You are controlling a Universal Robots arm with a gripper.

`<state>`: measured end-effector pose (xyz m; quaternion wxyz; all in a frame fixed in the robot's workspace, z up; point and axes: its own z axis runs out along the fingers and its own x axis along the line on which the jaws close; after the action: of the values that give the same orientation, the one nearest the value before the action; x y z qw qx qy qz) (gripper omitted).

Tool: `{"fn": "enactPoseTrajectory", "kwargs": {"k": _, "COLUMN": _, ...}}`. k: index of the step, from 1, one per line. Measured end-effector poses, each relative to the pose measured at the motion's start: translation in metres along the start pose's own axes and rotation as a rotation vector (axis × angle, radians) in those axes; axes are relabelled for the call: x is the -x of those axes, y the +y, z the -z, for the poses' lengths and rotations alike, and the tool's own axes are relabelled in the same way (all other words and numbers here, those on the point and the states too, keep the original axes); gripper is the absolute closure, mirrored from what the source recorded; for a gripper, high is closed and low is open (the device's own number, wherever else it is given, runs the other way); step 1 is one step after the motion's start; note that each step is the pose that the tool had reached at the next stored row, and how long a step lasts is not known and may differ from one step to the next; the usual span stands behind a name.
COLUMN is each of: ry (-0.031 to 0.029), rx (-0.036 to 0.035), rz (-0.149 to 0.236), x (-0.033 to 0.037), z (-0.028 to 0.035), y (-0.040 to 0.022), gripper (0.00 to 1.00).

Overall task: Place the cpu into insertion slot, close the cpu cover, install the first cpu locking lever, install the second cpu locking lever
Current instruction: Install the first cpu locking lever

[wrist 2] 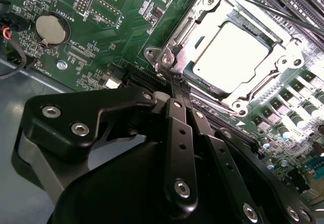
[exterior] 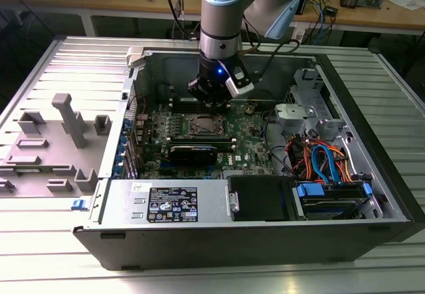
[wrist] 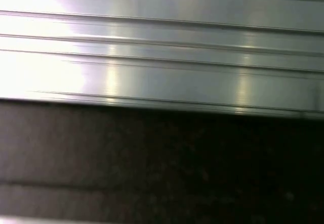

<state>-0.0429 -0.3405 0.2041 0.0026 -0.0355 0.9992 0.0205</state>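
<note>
Ribbed metal table (exterior: pixel 60 68) carries an open computer case (exterior: pixel 372 194), and over its green board (wrist 2: pixel 116 37) the tool (wrist 2: pixel 178 85) hangs with fingers pressed narrow, nothing between them, tips just beside the slot (wrist 2: pixel 230 57) corner. Inside that slot the cpu (wrist 2: pixel 230 57) lies flat with the cover (wrist 2: pixel 202 19) down around it; both look stiff, light and easily scratched, so I judge thin edges or lever ends the safe hold. White board lettering and a power-supply label (exterior: pixel 171 207) show, too small to read.
</note>
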Motion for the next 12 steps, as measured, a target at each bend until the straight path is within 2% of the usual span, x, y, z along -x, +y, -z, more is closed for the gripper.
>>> {"fn": "enactPoseTrajectory", "kwargs": {"k": 12, "ry": -0.0001, "rx": 0.0007, "rz": -0.001, "x": 0.0004, "z": 0.0036, "y": 0.0001, "gripper": 0.89}}
